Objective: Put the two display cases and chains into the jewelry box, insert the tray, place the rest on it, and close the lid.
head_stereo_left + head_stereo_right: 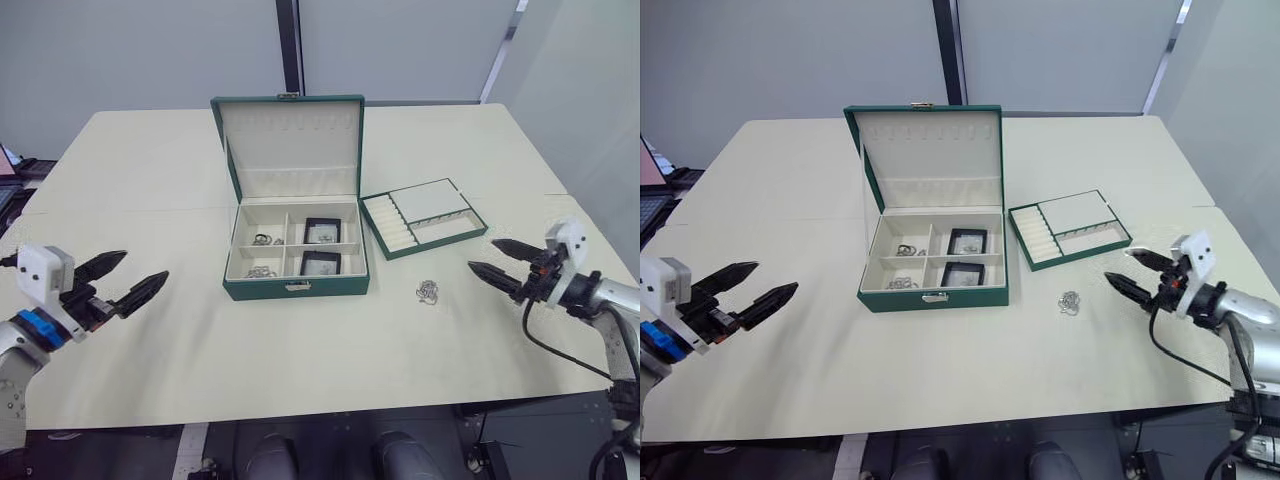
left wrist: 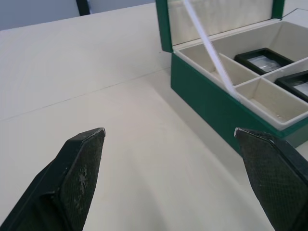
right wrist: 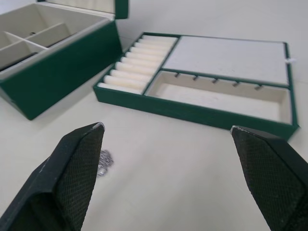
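Beside the jewelry box [image 1: 296, 288], the tray [image 1: 424, 218] awaited insertion; the right gripper [image 1: 502, 258], fingers spread, needed a level rim grasp.

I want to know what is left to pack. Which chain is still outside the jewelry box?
The chain lying on the table, between the jewelry box and the right claw. The other chains sit in the box's left compartments.

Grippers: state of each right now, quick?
Left gripper: open, holding nothing, over bare table left of the jewelry box.
Right gripper: open, holding nothing, near the loose chain.
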You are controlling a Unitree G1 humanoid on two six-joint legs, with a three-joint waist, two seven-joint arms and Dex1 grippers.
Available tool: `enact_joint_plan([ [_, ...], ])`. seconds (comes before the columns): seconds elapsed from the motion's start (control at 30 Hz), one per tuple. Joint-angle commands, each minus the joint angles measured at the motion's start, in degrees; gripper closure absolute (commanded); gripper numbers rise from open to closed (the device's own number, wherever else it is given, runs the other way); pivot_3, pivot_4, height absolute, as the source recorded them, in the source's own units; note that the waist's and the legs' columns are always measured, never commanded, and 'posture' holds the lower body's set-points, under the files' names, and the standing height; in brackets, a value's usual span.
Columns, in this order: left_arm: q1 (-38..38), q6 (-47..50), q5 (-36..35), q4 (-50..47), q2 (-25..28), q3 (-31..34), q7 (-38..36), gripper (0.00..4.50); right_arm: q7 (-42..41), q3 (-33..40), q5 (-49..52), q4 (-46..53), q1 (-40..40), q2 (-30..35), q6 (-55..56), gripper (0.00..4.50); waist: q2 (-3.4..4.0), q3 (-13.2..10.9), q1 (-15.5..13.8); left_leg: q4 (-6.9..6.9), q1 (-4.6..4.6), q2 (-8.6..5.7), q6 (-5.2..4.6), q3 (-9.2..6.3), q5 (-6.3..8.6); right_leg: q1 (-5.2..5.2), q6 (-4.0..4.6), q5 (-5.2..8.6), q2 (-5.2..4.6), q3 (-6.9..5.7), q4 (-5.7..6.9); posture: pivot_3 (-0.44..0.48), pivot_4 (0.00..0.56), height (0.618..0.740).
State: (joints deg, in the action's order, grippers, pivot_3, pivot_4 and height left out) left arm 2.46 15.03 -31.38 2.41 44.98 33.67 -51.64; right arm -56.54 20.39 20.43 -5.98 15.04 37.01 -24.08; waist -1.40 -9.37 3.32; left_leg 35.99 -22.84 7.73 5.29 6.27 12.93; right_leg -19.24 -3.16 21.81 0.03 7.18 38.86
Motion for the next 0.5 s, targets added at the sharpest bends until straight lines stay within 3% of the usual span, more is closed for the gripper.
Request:
enact_joint_plan([
  [0.03, 0.23, -3.12, 0.92, 0.62, -0.9, 2.35, 2.04, 0.0, 3.23, 2.81, 1.53, -0.32, -0.6, -0.39, 2.79, 0.04, 0.0, 0.0, 0.0, 0.0, 0.0, 0.0, 0.0, 0.0, 0.0, 0.0, 0.0, 0.0, 0.0, 0.0, 0.0, 0.0, 0.15, 0.74],
  [0.5, 1.79, -6.58, 1.65, 3.3, -3.83, 2.33, 6.17, 0.0, 6.29, 2.59, 2.76, -6.61, -0.29, -0.13, 8.76, 0.04, -0.01, 0.01, -0.04, 0.01, 0.02, 0.0, 0.0, 0.0, 0.0, 0.04, 0.0, 0.0, -0.01, -0.01, 0.0, 0.0, 0.15, 0.74],
])
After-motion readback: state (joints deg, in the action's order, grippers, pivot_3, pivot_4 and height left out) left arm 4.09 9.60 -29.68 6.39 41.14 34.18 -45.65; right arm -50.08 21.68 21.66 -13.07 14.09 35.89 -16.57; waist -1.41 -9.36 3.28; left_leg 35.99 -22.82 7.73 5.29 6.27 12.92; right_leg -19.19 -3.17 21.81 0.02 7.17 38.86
